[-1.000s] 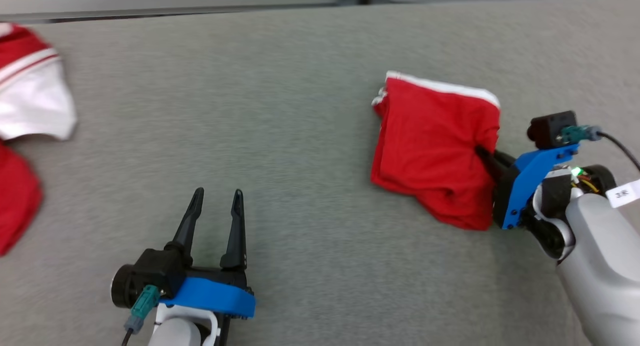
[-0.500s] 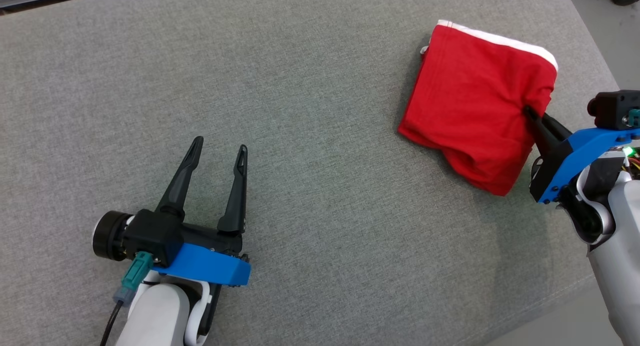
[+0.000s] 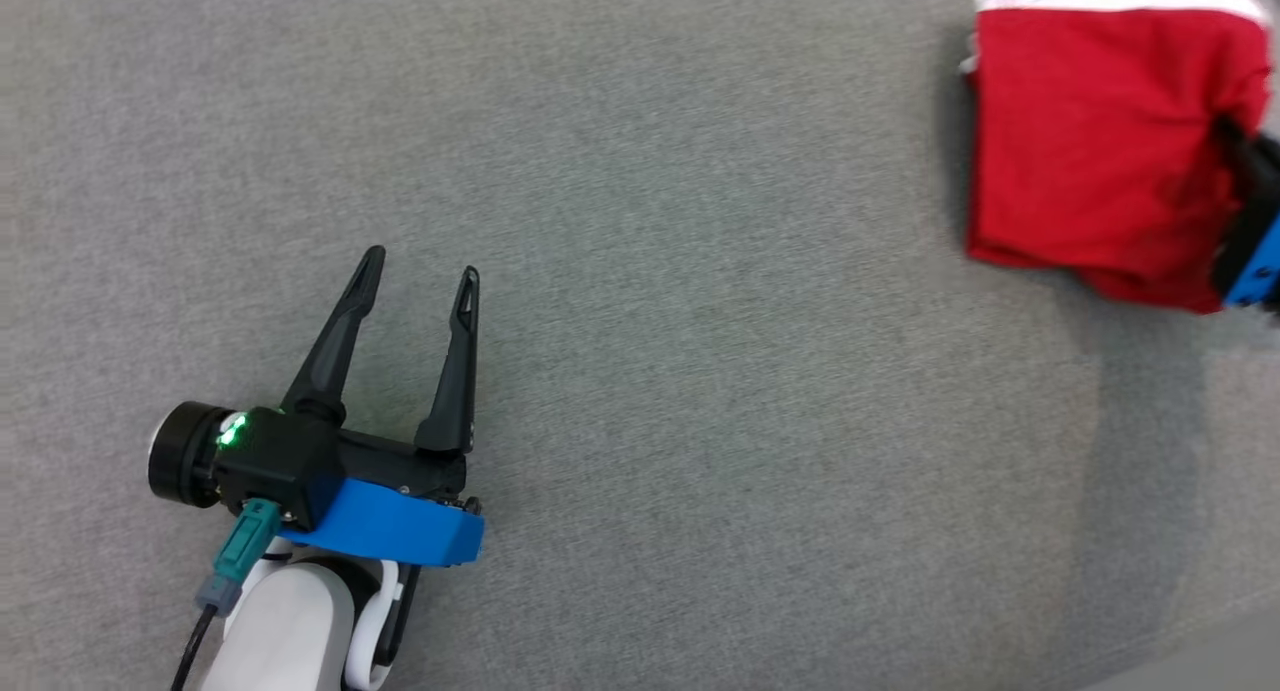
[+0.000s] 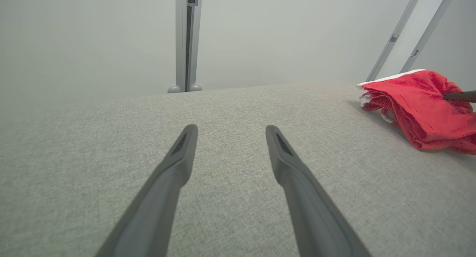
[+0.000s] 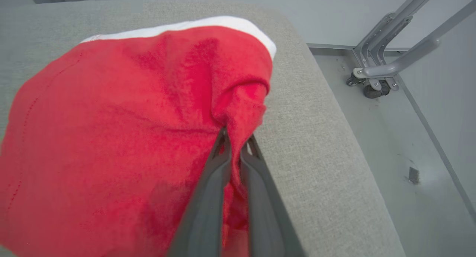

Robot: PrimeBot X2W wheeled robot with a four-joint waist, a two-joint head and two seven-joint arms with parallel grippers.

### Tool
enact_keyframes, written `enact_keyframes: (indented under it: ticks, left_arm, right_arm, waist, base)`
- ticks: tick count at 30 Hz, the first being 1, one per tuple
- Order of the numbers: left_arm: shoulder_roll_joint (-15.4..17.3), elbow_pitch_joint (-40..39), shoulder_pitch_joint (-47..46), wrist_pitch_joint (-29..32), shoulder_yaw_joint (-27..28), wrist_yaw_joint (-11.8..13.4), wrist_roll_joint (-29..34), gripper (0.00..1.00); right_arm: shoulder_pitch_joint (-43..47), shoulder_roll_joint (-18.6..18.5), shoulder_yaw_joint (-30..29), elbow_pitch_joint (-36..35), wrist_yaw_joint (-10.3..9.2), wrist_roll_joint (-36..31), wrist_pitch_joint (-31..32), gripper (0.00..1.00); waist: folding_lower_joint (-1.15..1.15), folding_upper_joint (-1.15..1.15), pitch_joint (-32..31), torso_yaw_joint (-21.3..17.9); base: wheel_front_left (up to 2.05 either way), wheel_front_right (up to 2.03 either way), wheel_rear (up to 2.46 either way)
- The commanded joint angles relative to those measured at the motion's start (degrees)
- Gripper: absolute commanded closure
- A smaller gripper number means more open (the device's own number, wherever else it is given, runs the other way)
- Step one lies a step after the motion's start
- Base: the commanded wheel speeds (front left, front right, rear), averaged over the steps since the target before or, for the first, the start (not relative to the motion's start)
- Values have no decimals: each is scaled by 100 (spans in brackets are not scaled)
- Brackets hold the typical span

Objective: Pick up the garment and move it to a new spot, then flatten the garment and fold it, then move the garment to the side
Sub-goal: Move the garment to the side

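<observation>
Two pincers: right pincer [image 5: 238, 138] clenched on one edge of the folded red garment [image 3: 1090, 141], far right on the surface [image 3: 700, 321], presumably to slide it aside; left pincer [image 3: 422, 267] released, idle, near left.

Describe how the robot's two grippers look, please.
The left gripper has two long, tapering black jaws, a blue bracket, a green light and a teal plug with a dark cable; its forearm is white. The right gripper has similar jaws.
</observation>
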Motion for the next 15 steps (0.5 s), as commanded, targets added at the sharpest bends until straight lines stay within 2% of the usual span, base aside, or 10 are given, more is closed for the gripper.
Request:
enact_keyframes:
  ticks: [1, 4, 5, 10, 12, 13, 14, 15]
  left_arm:
    - [19, -35, -5, 15, -5, 14, 18, 0]
    - [21, -68, 1, 18, -11, 36, 15, 0]
    - [22, -92, 2, 18, -27, 38, 12, 0]
    - [42, -129, 11, 4, -35, 69, 9, 0]
    - [53, -142, -4, -1, -38, 82, 11, 0]
    - [63, -141, -12, -11, -38, 85, 8, 0]
    - [69, -136, -22, -20, -42, 87, 4, 0]
    - [72, -132, -34, -19, -49, 86, 3, 0]
  right_arm:
    - [-232, -159, -109, 90, 1, -96, 81, 100]
    - [-379, -302, -254, 190, 1, -185, 148, 100]
    - [-491, -505, -297, 284, 0, -455, 195, 100]
    - [-730, -601, -433, 430, 0, -908, 194, 100]
    - [-823, -580, -570, 495, 0, -1142, 89, 74]
    - [-854, -546, -625, 537, 0, -1239, 52, 69]
    - [-893, -512, -685, 572, 0, -1360, -24, 55]
    - [-942, -474, -757, 600, 0, -1468, -106, 14]
  waist:
    - [0, 0, 131, 180]
    - [0, 0, 190, 290]
    - [0, 0, 246, 393]
    - [0, 0, 358, 538]
    - [0, 0, 406, 581]
    - [0, 0, 421, 596]
    - [0, 0, 435, 612]
    - [0, 0, 446, 626]
  base:
    - [0, 0, 0]
    - [0, 0, 0]
    - [0, 0, 0]
    - [0, 0, 0]
    - [0, 0, 0]
    - [0, 0, 0]
    - [0, 0, 0]
    - [0, 0, 0]
